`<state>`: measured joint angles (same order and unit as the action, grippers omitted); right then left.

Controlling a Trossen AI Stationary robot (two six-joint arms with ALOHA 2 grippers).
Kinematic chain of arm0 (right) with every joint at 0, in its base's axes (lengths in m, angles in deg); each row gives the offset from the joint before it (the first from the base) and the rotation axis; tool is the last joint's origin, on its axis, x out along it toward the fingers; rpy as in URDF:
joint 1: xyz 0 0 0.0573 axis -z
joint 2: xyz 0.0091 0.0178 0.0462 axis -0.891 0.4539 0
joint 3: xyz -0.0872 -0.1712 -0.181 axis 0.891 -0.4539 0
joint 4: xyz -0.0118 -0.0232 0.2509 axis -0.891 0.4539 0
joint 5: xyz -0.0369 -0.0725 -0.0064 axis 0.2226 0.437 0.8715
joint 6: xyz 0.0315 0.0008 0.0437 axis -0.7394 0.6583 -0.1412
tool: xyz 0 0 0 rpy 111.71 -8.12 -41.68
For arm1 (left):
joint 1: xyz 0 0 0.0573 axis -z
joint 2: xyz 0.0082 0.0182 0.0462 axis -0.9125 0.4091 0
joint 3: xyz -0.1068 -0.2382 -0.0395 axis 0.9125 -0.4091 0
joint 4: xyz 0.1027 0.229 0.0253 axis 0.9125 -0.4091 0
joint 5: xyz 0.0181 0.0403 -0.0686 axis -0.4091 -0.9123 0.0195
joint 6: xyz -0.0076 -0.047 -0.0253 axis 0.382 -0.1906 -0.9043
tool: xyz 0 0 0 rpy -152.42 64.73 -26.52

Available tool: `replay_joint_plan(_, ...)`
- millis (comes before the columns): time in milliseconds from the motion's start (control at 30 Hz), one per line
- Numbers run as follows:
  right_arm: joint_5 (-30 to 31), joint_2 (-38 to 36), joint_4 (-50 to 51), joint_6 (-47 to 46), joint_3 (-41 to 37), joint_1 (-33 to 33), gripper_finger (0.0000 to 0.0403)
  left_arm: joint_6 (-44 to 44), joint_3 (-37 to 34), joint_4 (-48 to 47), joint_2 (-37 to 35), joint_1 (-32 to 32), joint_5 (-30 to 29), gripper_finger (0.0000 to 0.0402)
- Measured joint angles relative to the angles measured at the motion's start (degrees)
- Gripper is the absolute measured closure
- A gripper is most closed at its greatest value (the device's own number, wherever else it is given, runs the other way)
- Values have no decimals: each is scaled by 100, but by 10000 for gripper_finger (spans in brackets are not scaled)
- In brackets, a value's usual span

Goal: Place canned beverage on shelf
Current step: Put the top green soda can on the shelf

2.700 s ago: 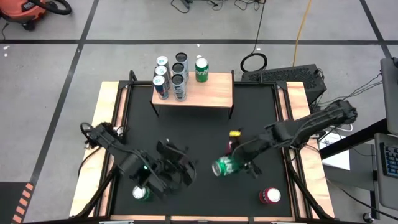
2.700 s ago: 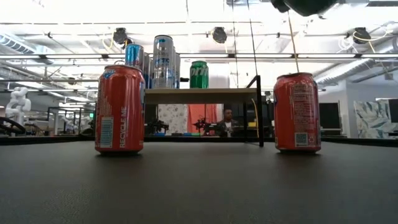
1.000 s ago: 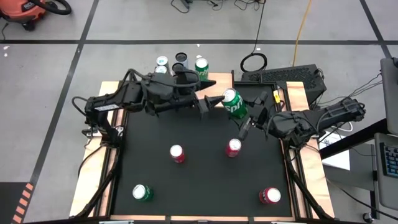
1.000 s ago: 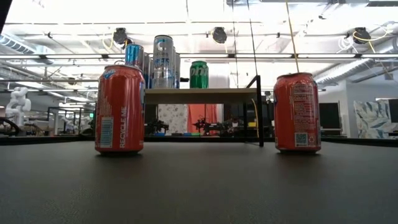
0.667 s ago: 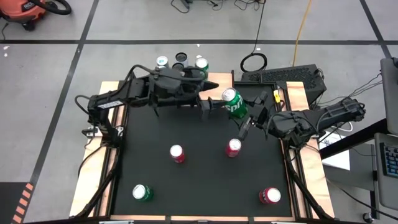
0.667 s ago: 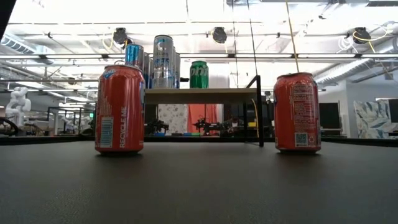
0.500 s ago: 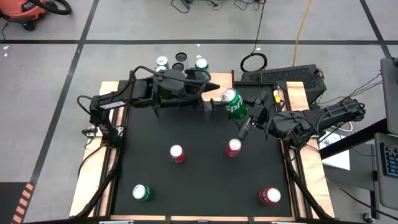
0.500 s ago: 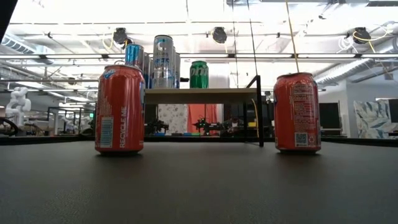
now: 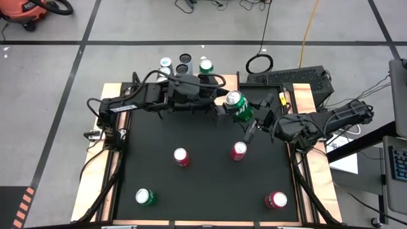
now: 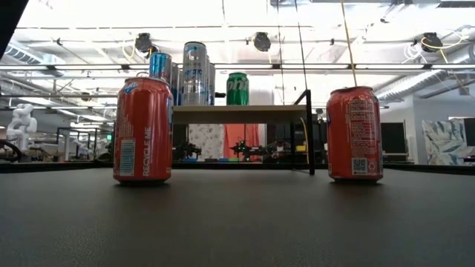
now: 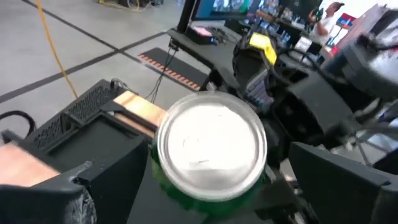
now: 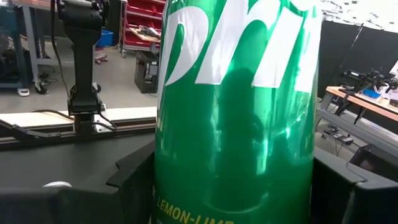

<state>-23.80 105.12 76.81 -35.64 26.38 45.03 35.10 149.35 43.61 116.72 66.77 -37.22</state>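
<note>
The green lemon-lime soda can point(image 9: 238, 107) sits in the upper middle of the high view, just right of centre, carried above the black table point(image 9: 203, 184) by the right claw point(image 9: 253, 116), whose dark fingers point(image 12: 348, 186) clamp it on both sides. Its long axis is tilted: the silver lid points up and toward the upper left of the frame, the base down and to the lower right toward the right arm. In the left wrist view that lid faces the camera almost head-on. The left claw point(image 9: 219, 109) lies just left of the can, its fingers point(image 11: 56, 193) spread wide on either side of the can without closing on it. Half a second earlier the left claw was slightly farther left with a small gap to the can; now it has slid right and reaches the can's side, while the can and right arm have barely shifted. The small light-wood shelf on black legs point(image 10: 237, 113) stands at the upper edge of the table, mostly hidden under the left arm in the high view, with a green can point(image 10: 237, 88) and tall blue and silver cans point(image 10: 194, 73) on it.
</note>
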Motion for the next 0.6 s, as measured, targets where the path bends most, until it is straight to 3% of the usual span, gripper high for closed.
replay_joint_plan(433,-21,0,37,133,0,0,119,-55,0,154,112,-91,278,11)
replay_joint_plan(600,-23,0,73,140,0,0,119,-67,0,146,156,-91,278,40)
